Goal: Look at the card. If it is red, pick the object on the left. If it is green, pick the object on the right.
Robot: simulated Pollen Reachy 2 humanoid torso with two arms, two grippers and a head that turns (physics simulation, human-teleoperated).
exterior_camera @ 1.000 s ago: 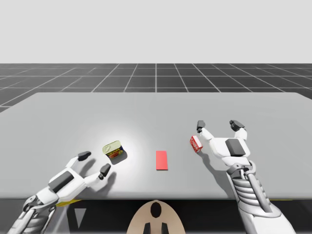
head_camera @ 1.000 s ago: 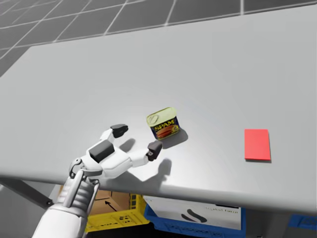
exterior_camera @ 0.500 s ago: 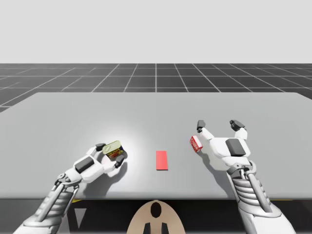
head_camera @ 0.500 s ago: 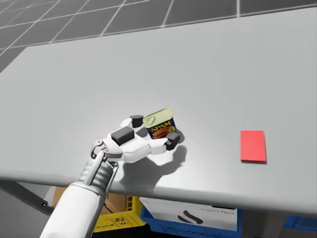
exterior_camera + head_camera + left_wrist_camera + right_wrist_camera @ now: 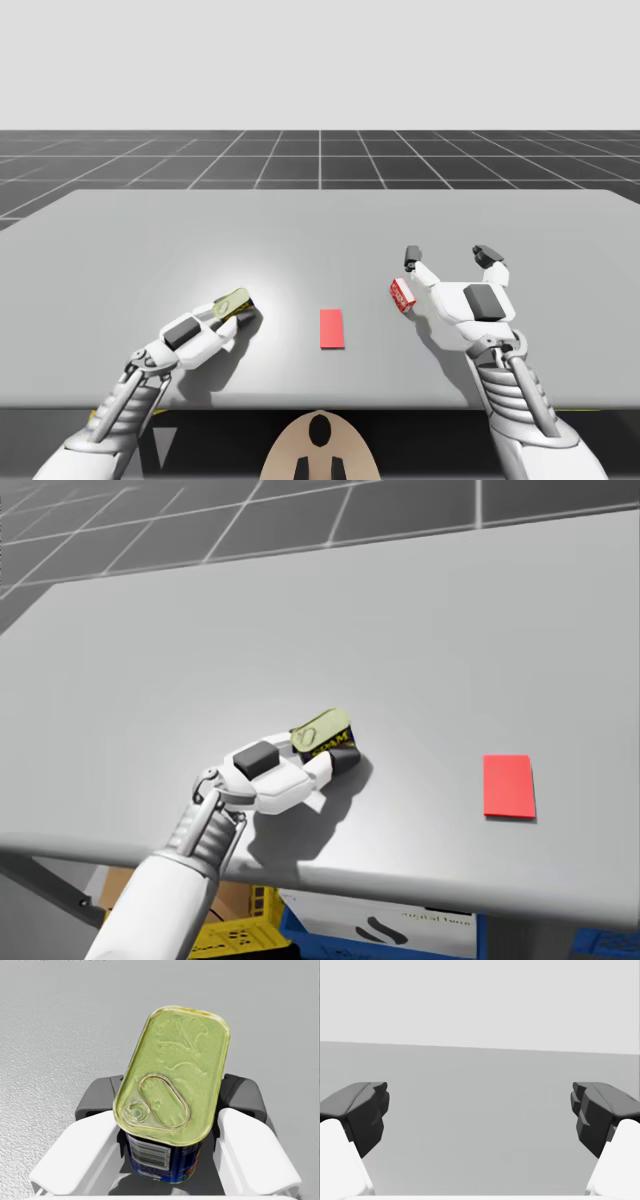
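Grey tabletop (image 5: 320,230), red card (image 5: 331,328) central. The robot's left pincer (image 5: 171,1105) is clamped on a tilted yellow-lidded can (image 5: 172,1075) left of it; right pincer (image 5: 448,256) stands apart. Risk: the skewed grip may let the can slip on lifting.

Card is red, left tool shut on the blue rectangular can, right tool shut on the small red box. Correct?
No: the right tool is open, with nothing between its fingers in the right wrist view; the small red box lies beside it. The rest holds.
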